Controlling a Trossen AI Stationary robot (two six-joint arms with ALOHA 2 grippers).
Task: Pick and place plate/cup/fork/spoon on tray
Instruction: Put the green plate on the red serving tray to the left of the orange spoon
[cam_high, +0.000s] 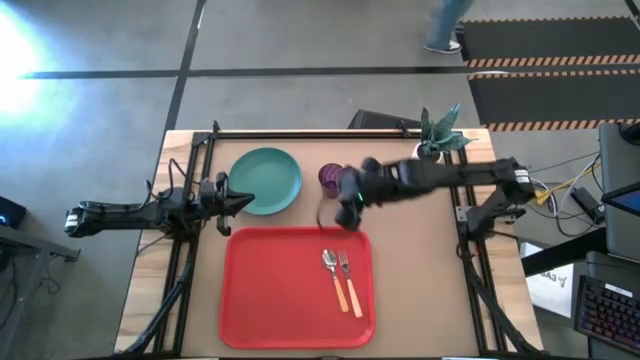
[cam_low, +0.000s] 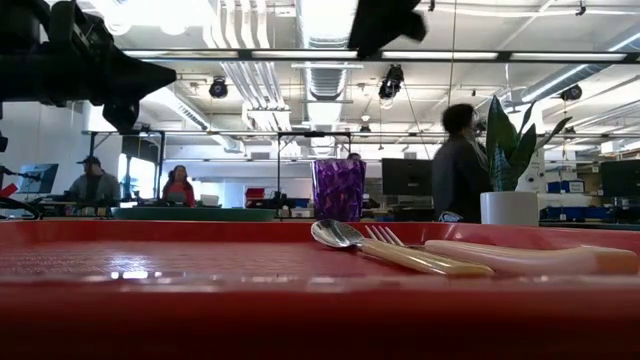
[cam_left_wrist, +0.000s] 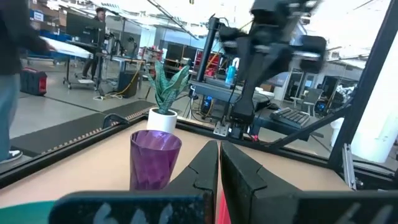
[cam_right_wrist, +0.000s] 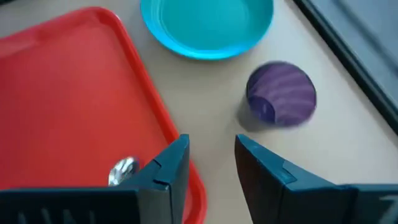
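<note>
The teal-green plate (cam_high: 268, 180) lies flat on the table beyond the red tray (cam_high: 297, 287). The purple cup (cam_high: 331, 177) stands upright on the table to the plate's right. The spoon (cam_high: 330, 264) and the fork (cam_high: 346, 268) lie side by side on the tray's right half, handles toward the near edge. My left gripper (cam_high: 247, 203) is shut and empty, raised above the table beside the plate's near-left rim. My right gripper (cam_right_wrist: 211, 152) is open and empty, above the tray's far right corner, just on the near side of the cup (cam_right_wrist: 281, 93).
A white pot with a green plant (cam_high: 437, 135) stands at the table's far right. Black frame rails run along the table's left, right and far sides. People show in the room beyond the table in the low view.
</note>
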